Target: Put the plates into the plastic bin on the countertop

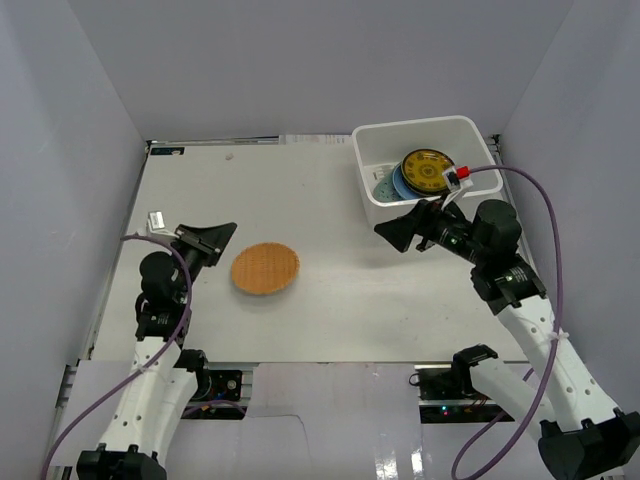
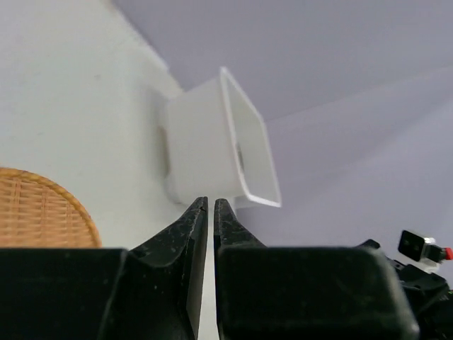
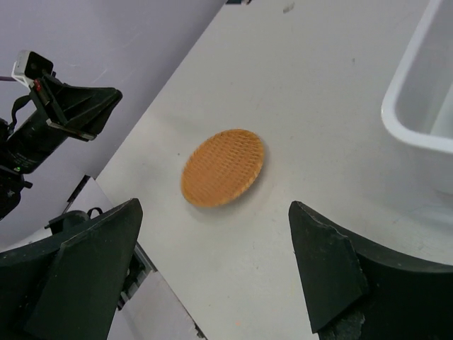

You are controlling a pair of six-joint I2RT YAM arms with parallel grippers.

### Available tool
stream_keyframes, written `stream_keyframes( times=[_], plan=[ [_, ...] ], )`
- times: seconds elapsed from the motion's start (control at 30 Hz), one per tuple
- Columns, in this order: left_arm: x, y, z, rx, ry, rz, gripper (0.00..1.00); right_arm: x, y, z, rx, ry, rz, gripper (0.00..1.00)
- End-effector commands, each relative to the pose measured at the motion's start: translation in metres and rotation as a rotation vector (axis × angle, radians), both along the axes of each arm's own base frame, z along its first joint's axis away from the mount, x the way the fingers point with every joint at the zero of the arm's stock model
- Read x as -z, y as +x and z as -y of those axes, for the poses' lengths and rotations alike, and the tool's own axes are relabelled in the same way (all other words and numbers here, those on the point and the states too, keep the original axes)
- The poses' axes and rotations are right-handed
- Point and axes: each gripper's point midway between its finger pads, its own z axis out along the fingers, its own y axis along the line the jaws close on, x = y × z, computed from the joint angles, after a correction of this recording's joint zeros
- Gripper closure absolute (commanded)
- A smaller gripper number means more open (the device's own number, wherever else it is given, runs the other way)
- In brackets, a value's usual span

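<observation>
Now, my left hand (image 2: 210,203) was nearly clenched, thin slit between fingers, nothing held, just left of woven-look orange round plate (image 1: 265,269), which lay flat on off-white desk (image 1: 400,310). My right hand (image 1: 392,232) was released wide, empty, near front wall of white plastic bin (image 1: 366,190) at desk's far right corner. Patterned yellow plate (image 1: 428,170) lay over light blue plate (image 1: 398,183) inside bin.

Woven-look orange plate (image 1: 265,269) — matt; white plastic bin (image 1: 400,138) — smooth
</observation>
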Motion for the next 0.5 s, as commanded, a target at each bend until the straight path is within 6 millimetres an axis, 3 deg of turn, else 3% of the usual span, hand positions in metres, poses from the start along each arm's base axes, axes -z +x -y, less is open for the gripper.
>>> stream_keyframes(
  times=[0.0, 0.1, 0.17, 0.23, 0.27, 0.3, 0.33, 0.4, 0.43, 0.47],
  plan=[
    [-0.063, -0.003, 0.015, 0.098, -0.048, 0.183, 1.00, -0.038, -0.004, 0.007, 0.027, -0.010, 0.117, 0.09],
    [-0.068, -0.003, 0.020, 0.127, -0.066, 0.188, 1.00, -0.025, 0.003, 0.007, 0.035, -0.036, 0.075, 0.08],
    [-0.061, -0.007, 0.021, 0.133, -0.076, 0.162, 1.00, 0.002, 0.004, -0.006, -0.020, -0.026, -0.005, 0.06],
    [-0.051, -0.007, 0.017, 0.111, -0.032, 0.146, 1.00, 0.033, 0.006, -0.024, -0.052, -0.030, -0.075, 0.05],
    [-0.037, -0.006, 0.016, 0.101, -0.020, 0.093, 1.00, 0.046, 0.003, -0.033, -0.069, -0.049, -0.103, 0.04],
    [-0.032, -0.008, 0.014, 0.092, -0.008, 0.082, 1.00, 0.057, -0.016, -0.060, -0.150, -0.066, -0.110, 0.03],
    [-0.025, -0.007, 0.013, 0.087, 0.017, 0.070, 1.00, 0.073, -0.009, -0.072, -0.118, -0.100, -0.121, 0.03],
    [-0.015, -0.009, 0.015, 0.109, 0.043, 0.033, 1.00, 0.089, -0.020, -0.100, -0.153, -0.112, -0.144, 0.03],
    [-0.015, -0.010, 0.017, 0.122, 0.061, 0.034, 1.00, 0.112, -0.012, -0.106, -0.119, -0.137, -0.190, 0.04],
    [-0.016, -0.013, 0.021, 0.159, 0.104, 0.039, 1.00, 0.121, -0.011, -0.110, -0.087, -0.105, -0.249, 0.11]
  ],
)
